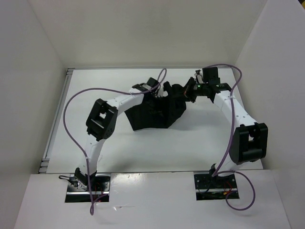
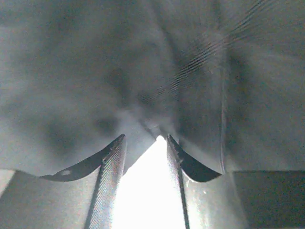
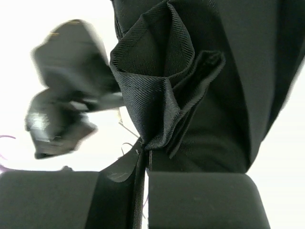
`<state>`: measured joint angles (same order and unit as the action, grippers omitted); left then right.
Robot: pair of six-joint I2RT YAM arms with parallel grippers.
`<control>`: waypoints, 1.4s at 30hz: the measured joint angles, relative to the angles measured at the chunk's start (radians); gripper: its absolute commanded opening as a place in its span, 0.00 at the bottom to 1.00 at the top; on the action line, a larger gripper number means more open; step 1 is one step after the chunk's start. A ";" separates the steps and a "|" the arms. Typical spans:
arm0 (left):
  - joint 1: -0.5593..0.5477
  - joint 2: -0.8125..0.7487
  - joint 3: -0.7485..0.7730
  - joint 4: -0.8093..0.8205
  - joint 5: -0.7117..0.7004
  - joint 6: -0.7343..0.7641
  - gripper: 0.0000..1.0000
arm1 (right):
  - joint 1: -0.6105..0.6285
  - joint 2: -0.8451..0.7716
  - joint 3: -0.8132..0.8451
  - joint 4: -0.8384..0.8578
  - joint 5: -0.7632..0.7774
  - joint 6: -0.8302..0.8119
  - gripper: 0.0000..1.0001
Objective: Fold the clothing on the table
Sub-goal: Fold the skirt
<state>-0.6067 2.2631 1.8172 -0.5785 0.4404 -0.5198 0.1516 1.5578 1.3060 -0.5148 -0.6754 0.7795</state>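
The black clothing (image 1: 152, 117) lies in a bunched heap at the middle of the white table (image 1: 119, 152), with its far edge lifted. My left gripper (image 1: 159, 91) hangs low over the middle of the heap. In the left wrist view its fingers (image 2: 112, 171) stand apart around a bright gap, so the left gripper (image 2: 145, 138) is open, and fabric (image 2: 95, 71) fills the view just past the tips. My right gripper (image 1: 187, 91) is at the garment's far right corner. The right gripper (image 3: 144, 151) is shut on a pleated fold of the clothing (image 3: 162, 71).
White walls (image 1: 33, 95) close in the table on the left, back and right. Purple cables (image 1: 71, 124) loop from both arms above the tabletop. A blurred black part of the left arm (image 3: 62, 109) shows left of the held fold in the right wrist view.
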 measured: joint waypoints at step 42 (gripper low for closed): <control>0.293 -0.267 -0.467 0.111 -0.116 0.017 0.07 | 0.184 0.122 0.037 0.043 0.030 0.010 0.00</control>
<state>-0.3134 1.9957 1.3499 -0.4675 0.3241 -0.5026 0.3355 1.6802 1.3426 -0.4717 -0.6453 0.7891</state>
